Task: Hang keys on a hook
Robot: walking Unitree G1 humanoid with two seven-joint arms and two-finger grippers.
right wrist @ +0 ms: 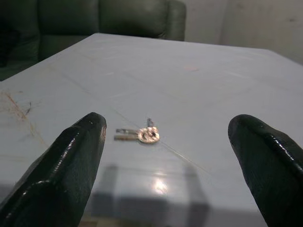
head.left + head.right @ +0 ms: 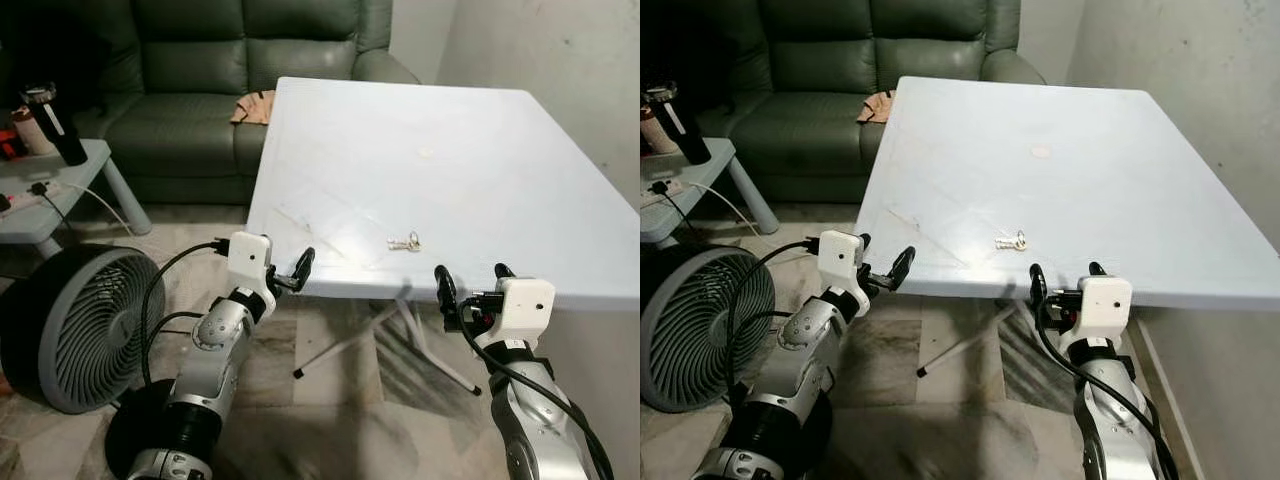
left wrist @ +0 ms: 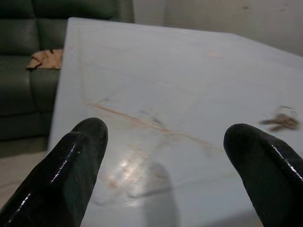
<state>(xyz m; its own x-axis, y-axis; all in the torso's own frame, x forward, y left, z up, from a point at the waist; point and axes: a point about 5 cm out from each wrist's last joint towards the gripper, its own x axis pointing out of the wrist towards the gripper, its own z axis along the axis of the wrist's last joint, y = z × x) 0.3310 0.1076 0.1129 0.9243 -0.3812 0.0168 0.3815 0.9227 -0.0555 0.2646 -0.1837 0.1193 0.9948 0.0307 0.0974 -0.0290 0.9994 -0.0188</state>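
A small bunch of silver keys (image 2: 405, 242) lies flat on the white table (image 2: 450, 130), close to its front edge. My right gripper (image 2: 470, 272) is open at that edge, just short of the keys, which lie straight ahead of its fingers in the right wrist view (image 1: 142, 135). My left gripper (image 2: 293, 275) is also open and holds nothing, at the table's front left corner. In the left wrist view the keys (image 3: 281, 121) sit off to one side, beyond the finger (image 3: 265, 165).
A dark green sofa (image 2: 200, 60) with a brown cloth (image 2: 253, 107) stands behind the table. To the left are a grey floor fan (image 2: 75, 325) and a low side table (image 2: 50, 185) with a black bottle (image 2: 50, 125). A wall runs along the right.
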